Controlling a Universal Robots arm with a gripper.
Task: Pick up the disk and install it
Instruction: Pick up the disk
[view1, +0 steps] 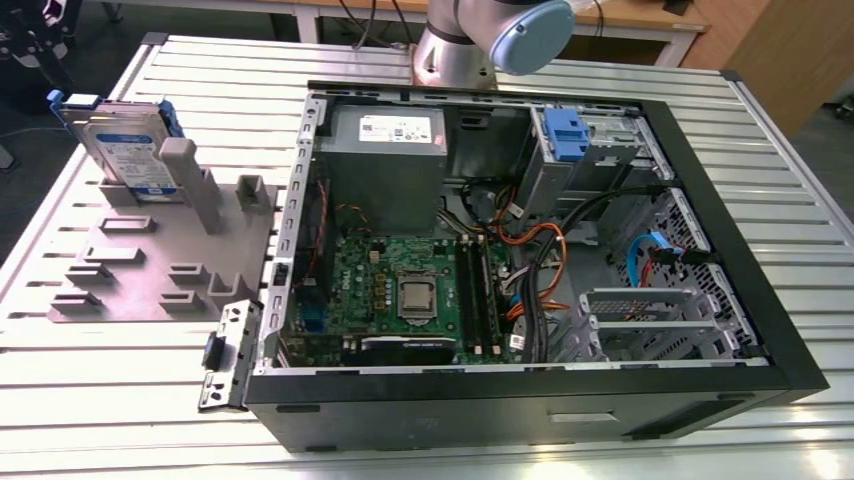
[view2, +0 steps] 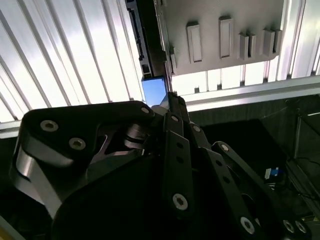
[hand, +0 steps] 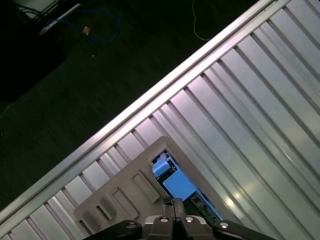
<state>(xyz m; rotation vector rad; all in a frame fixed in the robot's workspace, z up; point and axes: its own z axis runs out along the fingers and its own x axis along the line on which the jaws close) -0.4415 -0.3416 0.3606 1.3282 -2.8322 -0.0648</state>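
1. The disk stands on end in the grey slotted tray, at the tray's far corner on the exterior view's left. It is propped between upright posts and leans a little.
2. The tray sits on the slatted metal bench, beside the open computer case. The disk is outside the case and not yet installed.
3. In both wrist views the gripper looks down on the bench from high up. Its fingers appear drawn together with nothing between them, so the disk is not yet grasped.
4. In the first wrist view the disk shows as a pale blue patch just beyond the fingertips, at the corner of the tray. It lies well below them, not beside them.
5. The second wrist view agrees: the gripper points toward the disk, with the tray spreading away past it.
6. The relation that matters is that the disk's long axis runs upward and its broad faces are near vertical. It therefore offers its narrow top edge to fingers directly overhead.
7. As I judge it, the pick-up is at its approach stage.
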